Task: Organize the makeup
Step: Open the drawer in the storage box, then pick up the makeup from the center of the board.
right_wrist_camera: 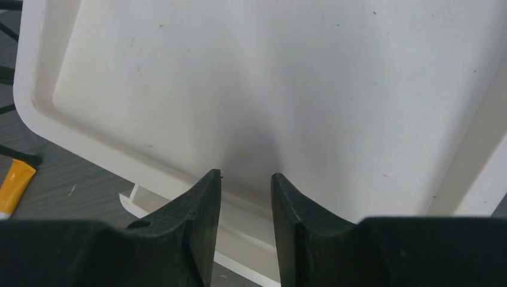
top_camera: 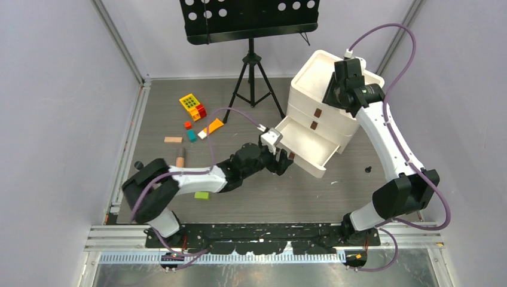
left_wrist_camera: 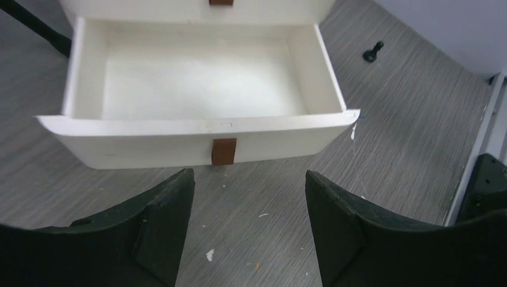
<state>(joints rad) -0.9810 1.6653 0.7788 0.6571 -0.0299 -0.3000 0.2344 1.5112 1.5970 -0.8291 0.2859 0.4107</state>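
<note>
White plastic makes up the pulled-out bottom drawer (left_wrist_camera: 119,143), which sits straight ahead of the left gripper (left_wrist_camera: 248,175), its bare floor showing and its front edge facing the fingers. The left gripper is spread wide with nothing between its fingers. It hangs low over the grey wood-grain counter (top_camera: 335,197), just short of the brown tab (left_wrist_camera: 223,150) on the drawer front and not touching it. Ahead and to the right of this gripper, well apart, a small black knob (left_wrist_camera: 372,52) stands on the counter. The right gripper (right_wrist_camera: 245,176) hovers over the flat top of the drawer box (right_wrist_camera: 269,78), near its edge. Its fingers are parted by a narrow gap and pinch nothing; whether the tips touch the top cannot be told. The orange-tan tube (top_camera: 213,126) lies flat on the counter, well to the left of the left gripper and farther from the arm bases. Its long axis runs on a diagonal, the pale narrow end pointing near-left and the broad end far-right, toward the black tripod (top_camera: 254,84). From the right wrist it shows only at the far left edge, below the box. Around the tube lie a yellow block (top_camera: 190,103) and a teal block (top_camera: 191,136), while a green block (top_camera: 201,195) sits beside the left arm.
</note>
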